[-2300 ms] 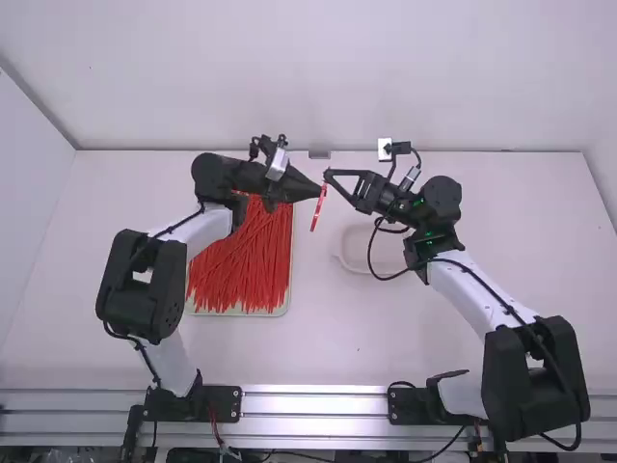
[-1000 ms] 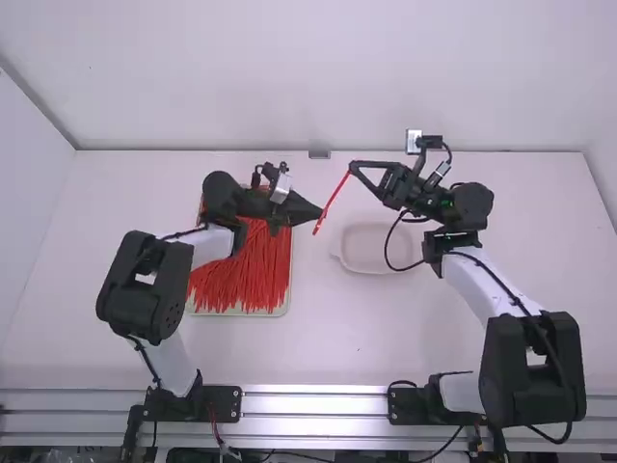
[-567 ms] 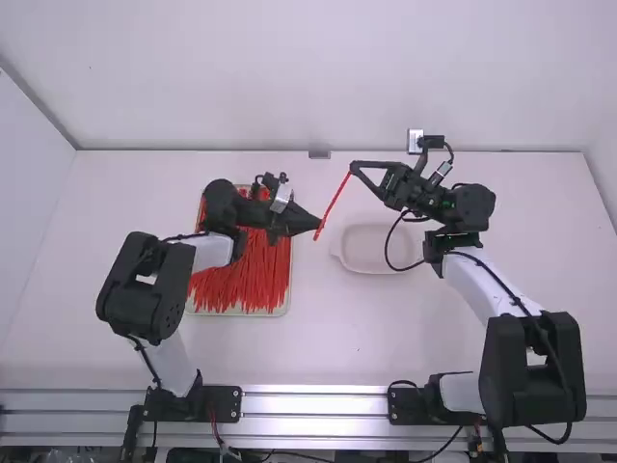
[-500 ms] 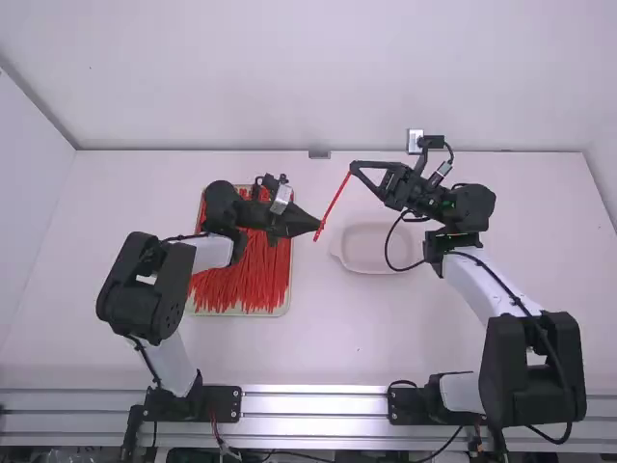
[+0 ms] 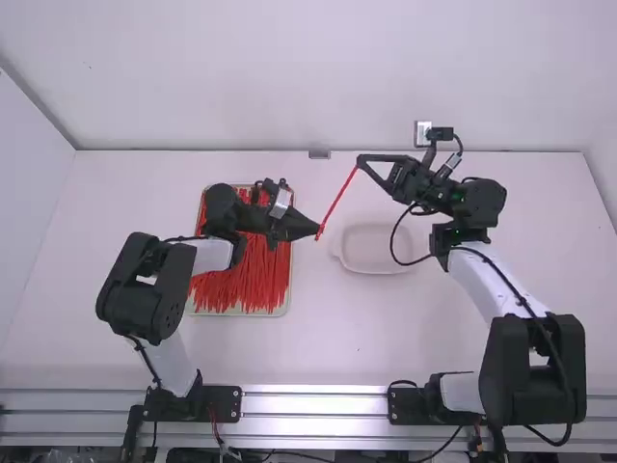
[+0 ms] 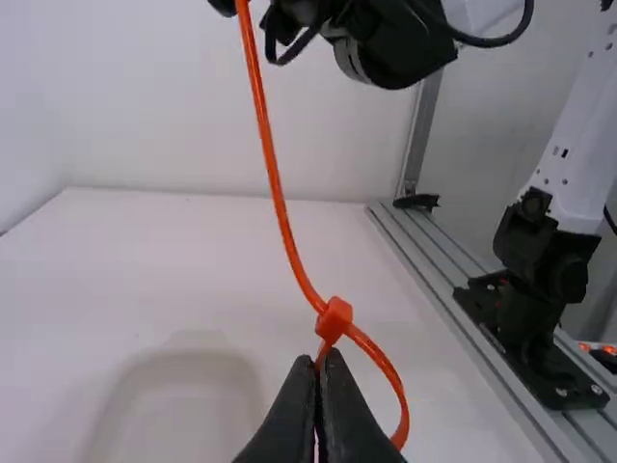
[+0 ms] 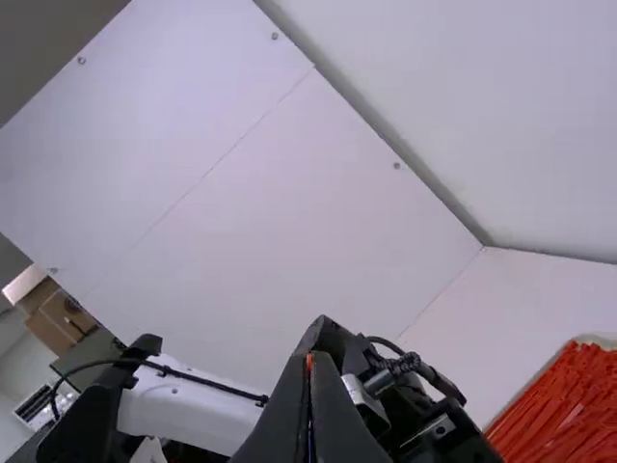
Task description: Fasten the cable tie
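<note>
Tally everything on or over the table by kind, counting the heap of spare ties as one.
Tools: 2, left tool and right tool
Held red cable tie: 1
Heap of red ties: 1
Tray: 1
White dish: 1
Total: 6

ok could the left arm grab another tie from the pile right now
Probably not yet: the left gripper is shut on the cable tie near its head, and the right gripper holds the tail. The pile lies uncovered under that arm.
</note>
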{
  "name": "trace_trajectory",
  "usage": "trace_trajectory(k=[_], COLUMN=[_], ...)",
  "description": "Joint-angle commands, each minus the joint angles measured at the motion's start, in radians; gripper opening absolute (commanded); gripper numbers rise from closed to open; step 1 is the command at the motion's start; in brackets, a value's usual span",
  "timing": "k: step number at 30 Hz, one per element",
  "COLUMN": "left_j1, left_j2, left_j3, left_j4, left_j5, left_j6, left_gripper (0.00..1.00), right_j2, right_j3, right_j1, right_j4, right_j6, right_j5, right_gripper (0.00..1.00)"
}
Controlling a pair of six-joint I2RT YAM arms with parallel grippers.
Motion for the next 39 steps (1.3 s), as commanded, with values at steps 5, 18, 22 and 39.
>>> trace_trajectory(k=[5, 18, 22, 39], left_j1=[0.008, 0.125, 0.158, 0.144], left_j2=[0.005, -0.001, -0.004, -0.004], left_j3=[-0.033, -0.028, 0.009, 0.284], left_j4=[-0.003, 0.266, 0.265, 0.266], left_j5=[0.072, 0.024, 0.031, 0.049], left_j6=[0.006, -0.239, -0.299, -0.591], left_gripper=[0.02, 0.02, 0.02, 0.02], right_j2=[-0.029, -0.029, -0.029, -0.028], right_j3=[0.077, 0.077, 0.075, 0.075], right_j1=[-0.016, -0.076, -0.065, 0.109], right_j4=[0.03, 0.032, 0.029, -0.343], right_j6=[0.04, 0.09, 0.087, -0.288], right_j5=[0.067, -0.101, -0.134, -0.013], right_gripper=[0.13, 0.45, 0.49, 0.5])
